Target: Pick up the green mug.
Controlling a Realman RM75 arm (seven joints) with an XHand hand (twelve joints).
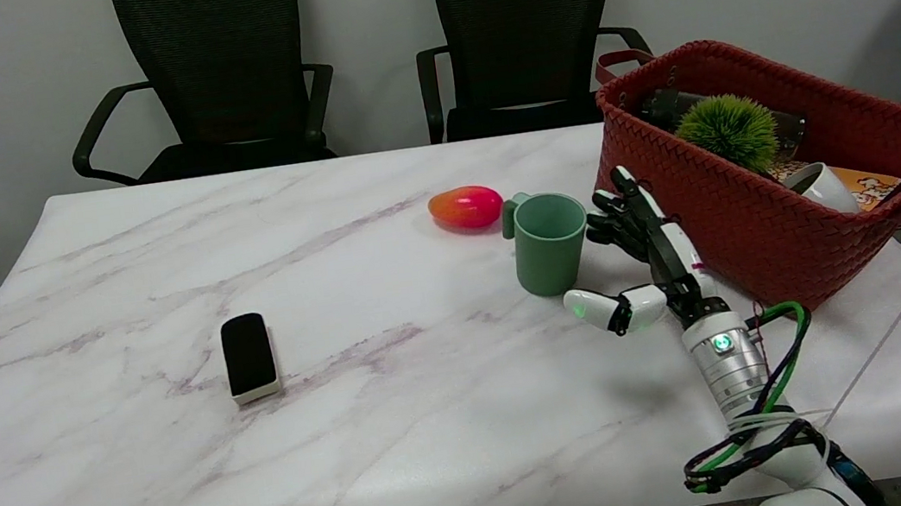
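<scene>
Here, a white marble table [182, 462] is seen from above its near side, with the robot's right hand [642, 263] reaching in from the lower right. The green mug [548, 244] stands upright, mouth open to the ceiling, just to the left of the fingers [616, 222] as the picture shows them. Its long axis runs straight up. Its handle sticks out on the side away from the hand, toward a red-orange mango-shaped toy [466, 207] lying just beyond. The fingers are spread apart and hold nothing. The upper fingers sit close beside the mug's right wall near the rim; whether they touch it cannot be told. The thumb [597, 309] points out low, near the mug's base on the near side, with a gap visible. The palm faces the mug, the wrist sloping down and back to the arm. On the fingers' far side, close behind, stands a red woven basket [762, 238]. A black eraser block [248, 356] lies well apart, to the left of the mug. Judging by this, closing sideways round the body seems the likely next move.
</scene>
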